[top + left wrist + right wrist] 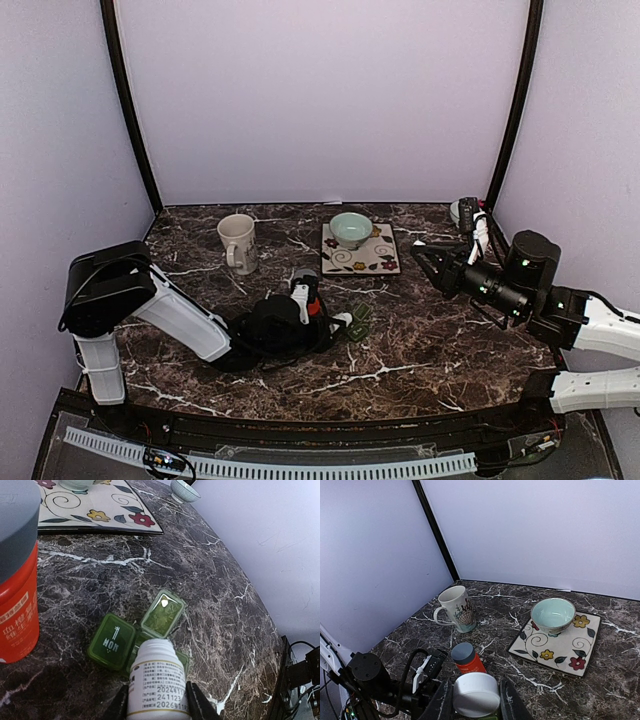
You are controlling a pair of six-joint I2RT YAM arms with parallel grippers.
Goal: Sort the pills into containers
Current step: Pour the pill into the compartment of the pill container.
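Nearest, over the middle of the dark marble worktop (420, 350) towards its near edge, the left gripper (157, 702) has its fingers closed partway on a white plastic pill bottle (154, 677). The bottle's top end is tipped over the dark green plastic pill-box strip (114, 642). One lid stands open, so a steep tilt could dump too many pills or scatter them over the marble. The bottle could also nudge the light strip aside. An orange plastic bottle with a grey cap (17, 585) stands just beside the arm and could be knocked over.

Over the worktop's right edge, the right gripper (475, 701) pinches a white round screw cap (476, 692).

- Strips: one
- Bottles: two
- Loose caps: one
- Beige ceramic mug (237, 243), towards the far edge: one
- Square flowered ceramic plate (385, 258): one
- Pale green ceramic bowls: two, one on the plate (350, 228) and one at the far right corner (186, 491)
- Pills: none visible
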